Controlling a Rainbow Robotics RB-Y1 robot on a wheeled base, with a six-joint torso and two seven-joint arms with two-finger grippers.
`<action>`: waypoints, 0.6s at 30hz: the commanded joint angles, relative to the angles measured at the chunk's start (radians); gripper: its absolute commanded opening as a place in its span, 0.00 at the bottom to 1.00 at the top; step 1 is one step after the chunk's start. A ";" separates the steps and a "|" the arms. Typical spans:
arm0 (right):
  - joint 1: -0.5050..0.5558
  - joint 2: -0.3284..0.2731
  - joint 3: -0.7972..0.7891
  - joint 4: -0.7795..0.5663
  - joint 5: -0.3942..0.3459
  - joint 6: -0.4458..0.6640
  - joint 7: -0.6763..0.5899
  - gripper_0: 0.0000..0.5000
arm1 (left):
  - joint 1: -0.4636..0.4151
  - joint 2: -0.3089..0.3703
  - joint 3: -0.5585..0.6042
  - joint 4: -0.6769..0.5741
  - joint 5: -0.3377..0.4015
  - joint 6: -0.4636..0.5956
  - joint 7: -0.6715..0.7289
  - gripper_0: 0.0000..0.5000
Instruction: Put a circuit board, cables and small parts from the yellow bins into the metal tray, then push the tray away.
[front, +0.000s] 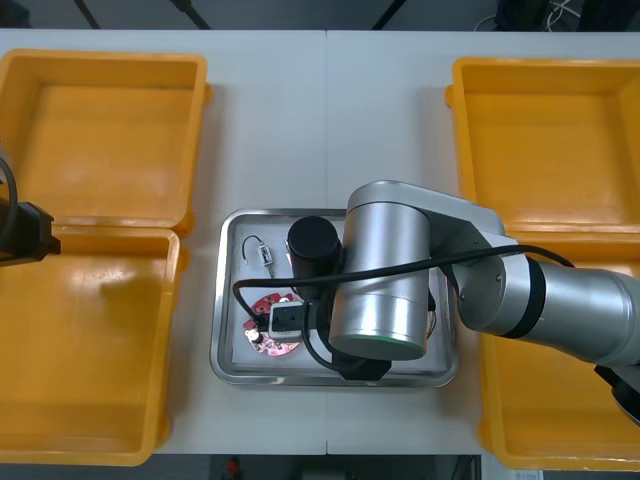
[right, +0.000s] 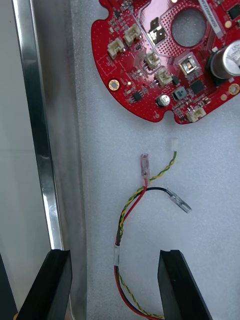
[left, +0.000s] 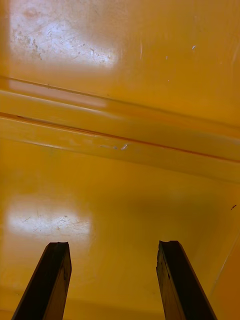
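My right arm (front: 385, 280) hangs over the metal tray (front: 228, 362), which is white inside. In the right wrist view my right gripper (right: 115, 285) is open just above the tray floor. The red and yellow cable (right: 122, 220) lies between its fingers (right: 50, 285). Beyond the cable's ends lies a round red circuit board (right: 165, 60), also seen in the tray's near left part (front: 270, 327). A thin cable piece (front: 262, 251) lies in the tray's far left corner. My left gripper (left: 112, 280) is open and holds nothing, above the wall where two bins meet (left: 120, 145).
Two yellow bins (front: 100, 130) (front: 85, 350) stand left of the tray and two (front: 550, 140) (front: 560, 420) on the right; their visible floors look bare. The left arm (front: 25, 235) sits at the table's left edge. The tray's shiny rim (right: 37, 125) runs close beside one right finger.
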 joint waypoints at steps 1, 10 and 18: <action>0.017 0.034 0.014 -0.010 0.020 -0.024 0.029 1.00 | 0.018 0.045 0.019 -0.006 0.026 -0.012 -0.110 1.00; 0.094 0.048 0.014 -0.010 0.061 -0.067 0.008 1.00 | 0.016 0.045 0.019 -0.008 0.049 -0.010 -0.134 1.00; 0.162 0.050 0.017 -0.010 0.091 -0.119 0.000 1.00 | 0.018 0.045 0.019 -0.006 0.053 -0.006 -0.171 1.00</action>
